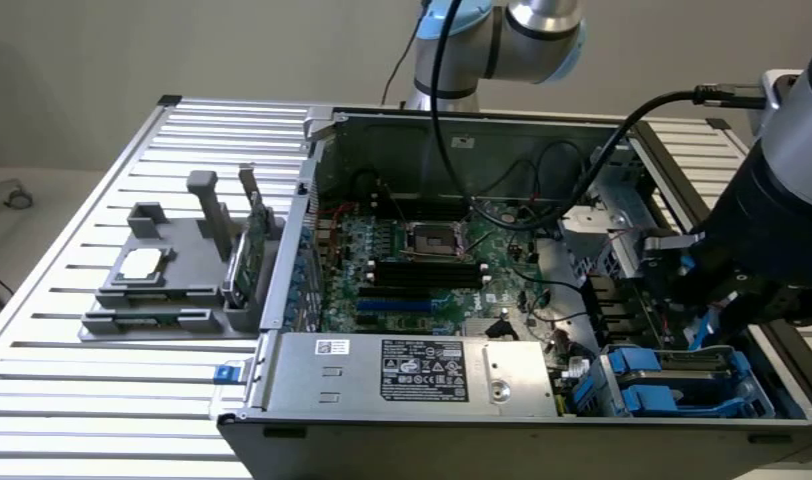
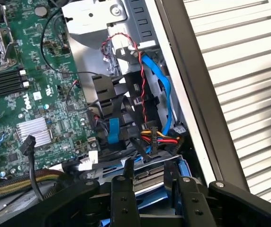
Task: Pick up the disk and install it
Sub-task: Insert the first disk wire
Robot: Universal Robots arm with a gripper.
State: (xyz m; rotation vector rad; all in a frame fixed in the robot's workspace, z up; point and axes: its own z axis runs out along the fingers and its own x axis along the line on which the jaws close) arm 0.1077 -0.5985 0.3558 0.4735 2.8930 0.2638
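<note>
My pincer, matte black jointed metal, is poking in at the edge of the wrist view. The disk is sitting right in its gap: a flat silver-grey slab, connector edge facing the camera, with a bright blue plastic frame hugging its sides. I cannot tell whether I am clamping it or just straddling it. The disk is lying low in the case corner, by the drive bay.

Just beyond it a bundle of red, yellow and black wires is meeting a black connector. A glossy flat blue cable is curving along the case wall, with a thin twisted red-black pair running beside it. Further on the green motherboard is lying flat, carrying a finned silver heatsink.

In the exterior view my pincer is hanging over that bay at the near corner of the case, on the exterior view's right, with blue plastic showing below. A boxy bare-metal power supply, labelled, is sitting along the near edge. The case is resting on a ribbed aluminium table. On the exterior view's left a blocky grey fixture is carrying a small flat silver square chip and an upright thin green card. Farthest back, the rounded silver joint of my arm is showing.
</note>
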